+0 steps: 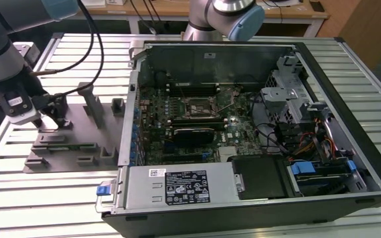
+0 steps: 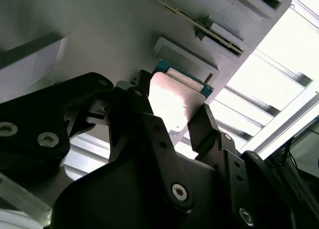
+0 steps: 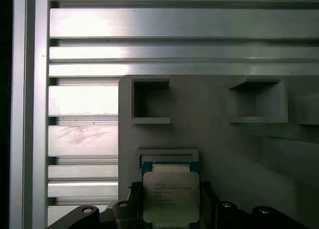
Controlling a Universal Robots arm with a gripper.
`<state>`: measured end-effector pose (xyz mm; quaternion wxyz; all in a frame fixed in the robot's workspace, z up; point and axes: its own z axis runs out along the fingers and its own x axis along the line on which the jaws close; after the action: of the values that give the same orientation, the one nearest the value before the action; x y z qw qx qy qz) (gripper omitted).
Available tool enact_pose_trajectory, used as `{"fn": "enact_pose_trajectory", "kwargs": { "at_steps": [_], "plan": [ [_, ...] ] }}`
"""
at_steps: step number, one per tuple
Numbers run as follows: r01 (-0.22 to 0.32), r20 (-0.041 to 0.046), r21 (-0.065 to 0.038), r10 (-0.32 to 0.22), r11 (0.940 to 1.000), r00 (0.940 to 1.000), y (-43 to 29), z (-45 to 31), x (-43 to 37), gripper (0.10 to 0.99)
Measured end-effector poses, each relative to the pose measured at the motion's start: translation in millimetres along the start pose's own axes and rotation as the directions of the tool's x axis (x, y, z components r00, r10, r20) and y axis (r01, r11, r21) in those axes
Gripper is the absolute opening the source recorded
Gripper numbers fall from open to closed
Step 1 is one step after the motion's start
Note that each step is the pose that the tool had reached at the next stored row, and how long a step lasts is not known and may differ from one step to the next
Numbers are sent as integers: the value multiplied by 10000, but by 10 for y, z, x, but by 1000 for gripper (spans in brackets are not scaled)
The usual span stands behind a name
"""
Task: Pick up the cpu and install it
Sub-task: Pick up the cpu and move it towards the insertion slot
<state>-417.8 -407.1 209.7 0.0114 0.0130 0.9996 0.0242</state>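
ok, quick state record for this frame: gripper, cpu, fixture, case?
gripper: low over the grey fixture, at the cpu
cpu: silver top up, held in the gripper at a shallow fixture pocket
grey fixture: on the slatted table, on the exterior view's left of the computer case
computer case: open, motherboard exposed
install: not done

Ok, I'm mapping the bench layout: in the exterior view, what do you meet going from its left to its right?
Gripper → grey fixture → motherboard → drive cage.
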Motion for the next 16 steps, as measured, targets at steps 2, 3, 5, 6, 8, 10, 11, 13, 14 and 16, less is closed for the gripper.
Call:
{"fn": "enact_pose_trajectory", "kwargs": {
  "at_steps": [2, 3, 5, 6, 8, 10, 11, 13, 14, 16],
  "plan": [
    [0, 1, 0, 0, 10000, 10000, 2, -40, -1, 545],
    [0, 1, 0, 0, 10000, 10000, 3, -61, -1, 545],
    [1, 3, 0, -1, 10000, 10000, 5, -104, -2, 545],
    [0, 4, 0, 0, 10000, 10000, 6, -129, -3, 545],
    [1, 7, 0, -1, 10000, 10000, 8, -175, -4, 545],
    [1, 10, 0, -1, 10000, 10000, 11, -222, -5, 545],
    [1, 11, -1, -1, 10000, 10000, 12, -246, -6, 545],
    [1, 12, -1, -1, 10000, 10000, 14, -295, -7, 545],
    [1, 12, 0, -1, 10000, 10000, 16, -319, -7, 545],
    [1, 15, -1, -1, 10000, 10000, 18, -375, -8, 545]
  ]
}}
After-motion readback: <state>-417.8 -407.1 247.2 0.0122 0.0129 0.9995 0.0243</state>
